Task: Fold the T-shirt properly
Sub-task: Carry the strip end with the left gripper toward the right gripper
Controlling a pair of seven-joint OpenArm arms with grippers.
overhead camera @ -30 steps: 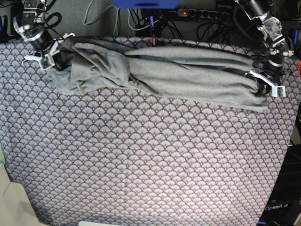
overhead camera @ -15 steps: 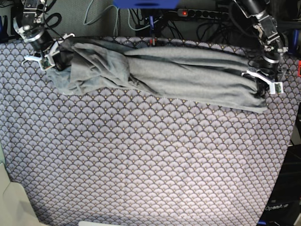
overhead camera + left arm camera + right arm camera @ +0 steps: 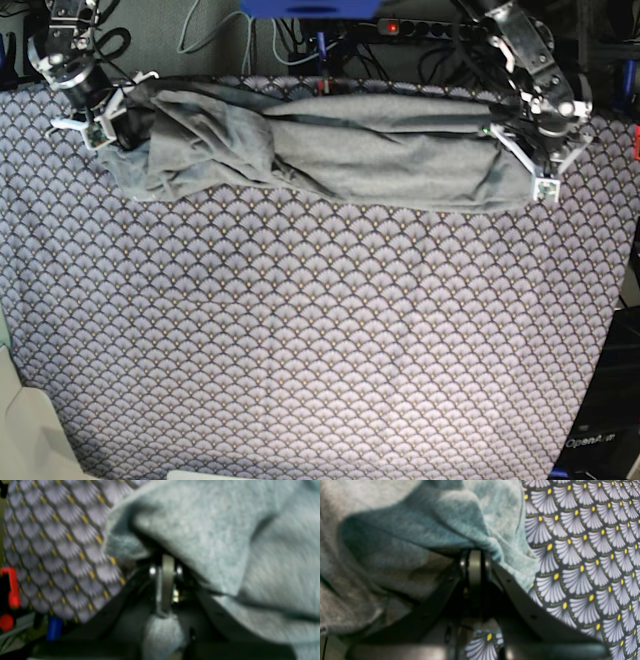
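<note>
The soft grey knit T-shirt lies bunched in a long creased roll on the scallop-patterned tablecloth. The left end effector pinches its right end, and the right end effector pinches its left end.

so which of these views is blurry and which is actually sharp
Left wrist view: soft all over, T-shirt and tablecloth both smeared. Right wrist view: tablecloth pattern crisp, the near gripper out of focus. Base view: evenly lit and fairly sharp.

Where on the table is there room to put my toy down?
The tablecloth lies bare everywhere below the T-shirt, out to both side edges and the near edge. The far strip is crowded: the bunched shirt stretches between the right gripper and left gripper.
</note>
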